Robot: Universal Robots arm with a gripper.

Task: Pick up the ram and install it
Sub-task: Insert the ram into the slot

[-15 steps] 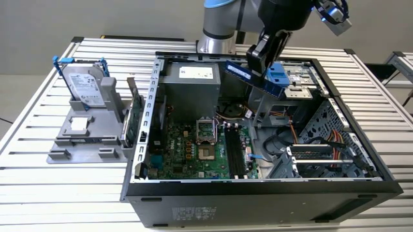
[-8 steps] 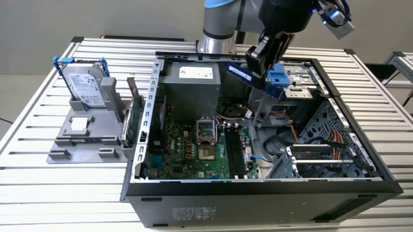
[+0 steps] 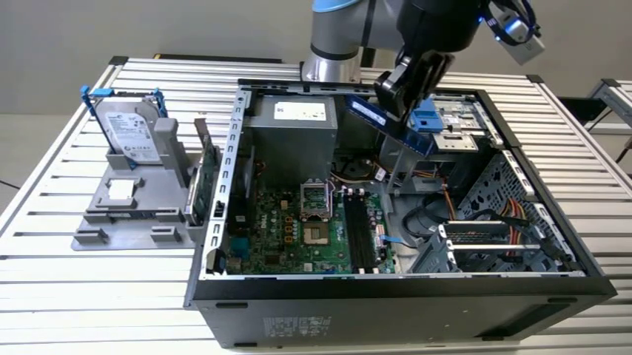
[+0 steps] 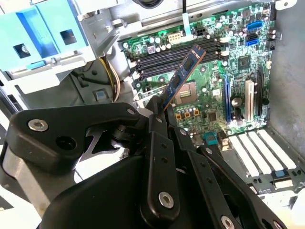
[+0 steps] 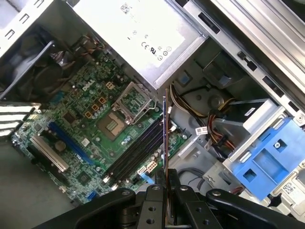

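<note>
The ram [image 3: 368, 112] is a thin blue stick held tilted in the air above the open computer case [image 3: 395, 285], over its back half. My gripper [image 3: 398, 102] is shut on it, pinching it near the middle. In the second wrist view the ram [image 4: 184, 73] juts from the black fingers [image 4: 157, 110] toward the motherboard. In the first wrist view the ram [image 5: 165, 136] appears edge-on, rising out of my gripper [image 5: 167, 177]. The black memory slots [image 3: 360, 233] [image 4: 174, 61] [image 5: 136, 153] lie below on the green motherboard, with a clear gap between them and the stick.
A silver hard drive [image 3: 129, 126] stands in a grey holder on the exterior view's left. Beside the case wall a green card [image 3: 204, 174] stands on edge. Inside the case are the power supply [image 3: 291, 122], the processor socket [image 3: 314, 200], a blue drive bracket [image 5: 271, 160] and cable bundles.
</note>
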